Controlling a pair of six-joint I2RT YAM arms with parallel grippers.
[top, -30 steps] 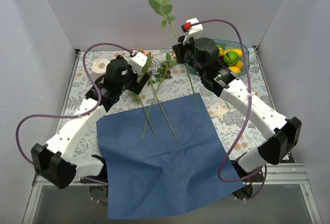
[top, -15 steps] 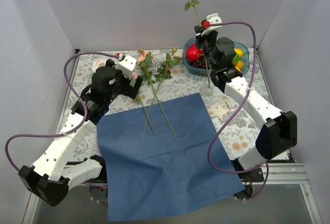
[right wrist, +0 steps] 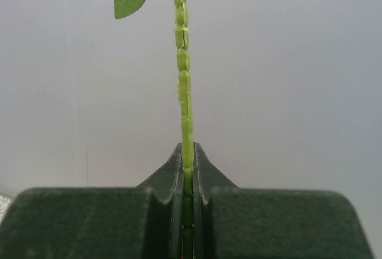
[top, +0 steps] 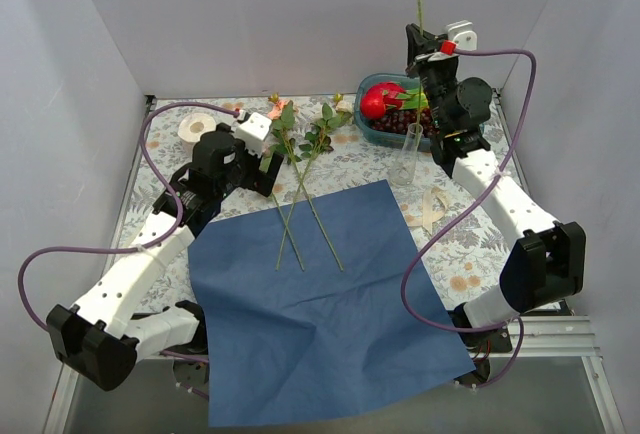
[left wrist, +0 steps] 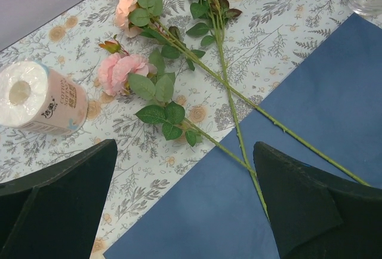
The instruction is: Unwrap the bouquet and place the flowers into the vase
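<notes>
At the ten o'clock corner of the counter [top: 475, 254] a white roll of tissue paper [top: 190, 126] stands on its end. Just at its four o'clock the left arm [top: 150, 254] hangs over the patterned cloth, jaws spread wide and holding nothing. Below them lie three long-stemmed artificial roses [left wrist: 122, 71]. Their pink and peach heads point toward twelve o'clock. Their green stems cross one another and run toward six o'clock onto the flat sheet of dark blue wrapping paper [top: 320, 304]. This sheet covers the near middle of the counter and overhangs its six o'clock edge.

Off the sheet's one o'clock corner the small clear glass tube vase [top: 405, 159] stands upright. Above it the right arm [top: 490, 184] holds one leafy green flower stem [right wrist: 186, 92] upright, jaws pinched shut on it; the bloom is out of view. The stem's lower end reaches the vase mouth; whether it is inside I cannot tell. At the vase's twelve o'clock sits the teal tray of fruit [top: 385, 78], and at its five o'clock lies a cream ribbon [top: 432, 209].
</notes>
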